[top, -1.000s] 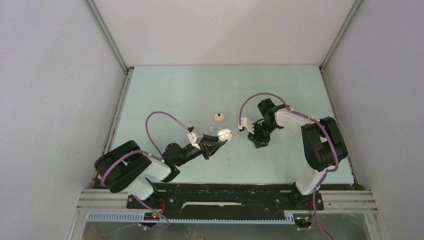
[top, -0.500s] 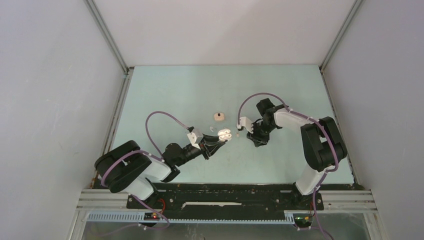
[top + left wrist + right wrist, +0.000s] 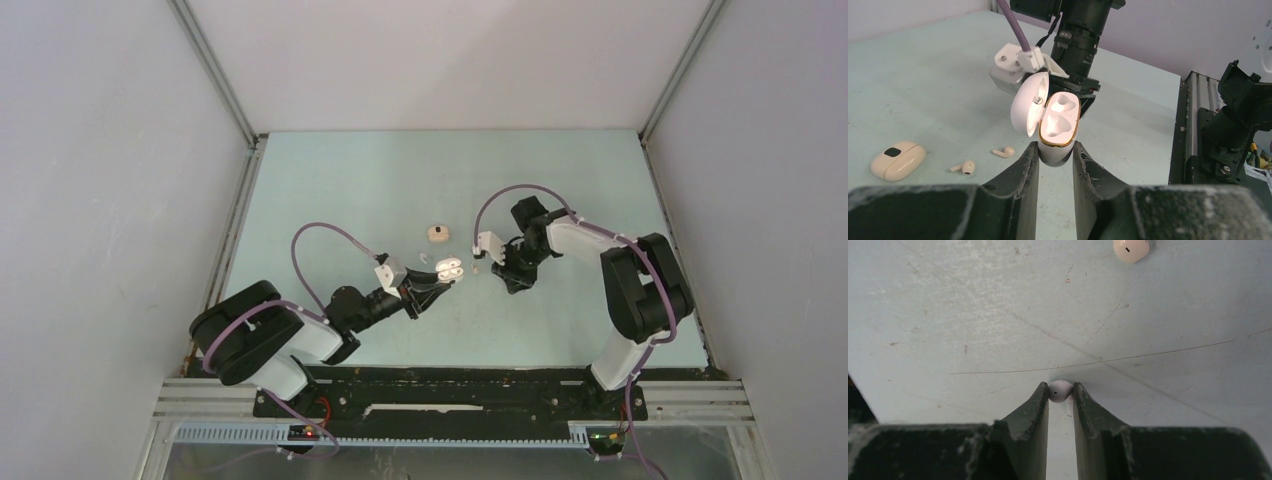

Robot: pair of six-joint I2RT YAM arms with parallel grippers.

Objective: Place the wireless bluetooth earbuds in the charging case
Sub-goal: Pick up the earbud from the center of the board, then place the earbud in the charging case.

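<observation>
My left gripper [image 3: 1055,150] is shut on the lower end of a white charging case [image 3: 1058,120], which it holds off the table with the lid open and both sockets empty. In the top view the case [image 3: 449,268] sits at the tips of the left gripper [image 3: 438,280]. My right gripper [image 3: 1060,391] points down at the table and is shut on the round head of a white earbud [image 3: 1060,389]. A second white earbud [image 3: 1131,249] lies farther off. Two tan earbuds [image 3: 1004,151] [image 3: 964,167] lie on the table left of the case.
A closed tan case [image 3: 898,160] lies on the pale green table [image 3: 330,190], behind the grippers in the top view [image 3: 437,233]. The right arm's wrist [image 3: 1083,35] hangs just beyond the held case. Grey walls enclose the table on three sides.
The right gripper's jaws have closed onto the white earbud, and its wrist has shifted slightly left. The left arm and the case have not moved.
</observation>
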